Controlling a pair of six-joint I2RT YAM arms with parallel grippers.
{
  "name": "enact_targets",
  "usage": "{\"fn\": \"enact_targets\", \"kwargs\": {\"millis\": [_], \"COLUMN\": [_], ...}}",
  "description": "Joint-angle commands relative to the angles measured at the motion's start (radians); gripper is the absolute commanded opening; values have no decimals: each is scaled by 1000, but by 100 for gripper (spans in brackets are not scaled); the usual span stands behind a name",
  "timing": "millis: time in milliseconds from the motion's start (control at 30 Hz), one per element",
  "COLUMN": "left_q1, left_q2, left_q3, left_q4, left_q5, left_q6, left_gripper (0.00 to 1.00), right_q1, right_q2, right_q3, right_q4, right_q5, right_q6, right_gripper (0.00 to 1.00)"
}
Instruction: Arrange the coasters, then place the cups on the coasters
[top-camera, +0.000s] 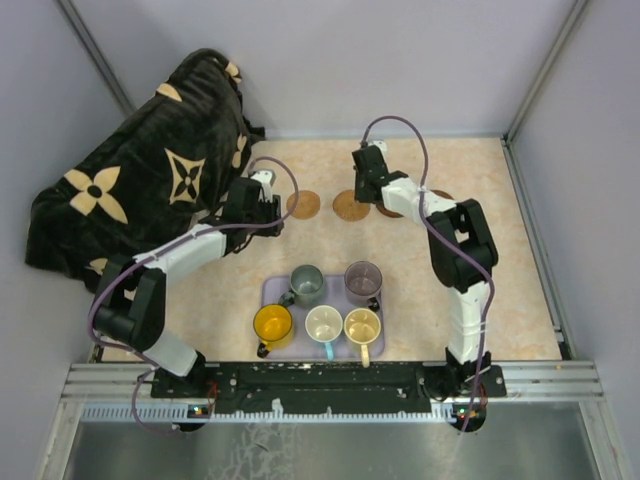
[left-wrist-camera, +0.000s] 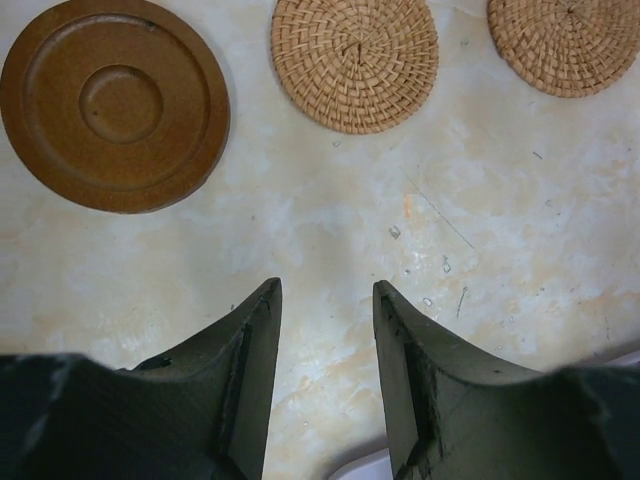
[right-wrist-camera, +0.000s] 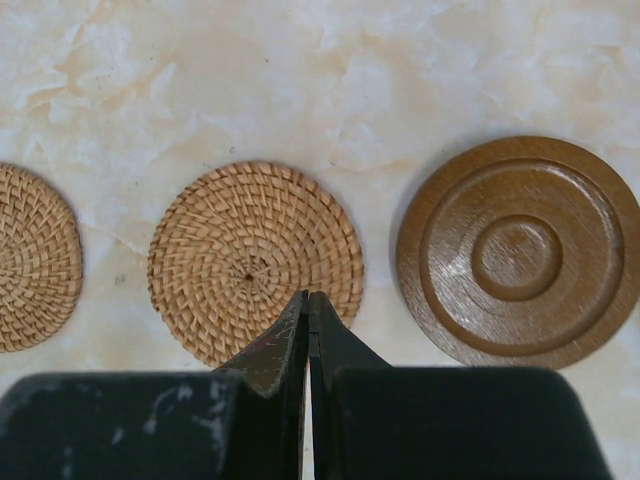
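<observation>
Right wrist view, woven coaster (right-wrist-camera: 255, 262) just ahead of closed right end effector (right-wrist-camera: 308, 298)

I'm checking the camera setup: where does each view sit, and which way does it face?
Top external: above and behind the bases, looking down on the marbled beige table; left arm and right arm show.
Left wrist: facing down at a dark brown round wooden coaster; open left tool shows.
Right wrist: facing down at a round woven straw coaster; shut right tool shows.
Shared: both wrist views show two woven coasters, seemingly the same pair.
</observation>
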Motion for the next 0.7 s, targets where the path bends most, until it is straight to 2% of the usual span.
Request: {"fn": "enact_targets", "kwargs": {"millis": [0, 667], "left_q1": [-1, 10], "left_q2": [-51, -45], "left_q3": [-48, -69], "left_q4": [37, 47], "left_q5": [-47, -67], "left_q6": [-22, -53], "left_gripper": [48, 49], "right_q1": [14, 53], "right_q2": [43, 144], "right_q3": [89, 105], "right_q4": [-4, -26], "right_q5": [-34, -84], "right_q6": [-17, -4], "right_gripper": [0, 0]}}
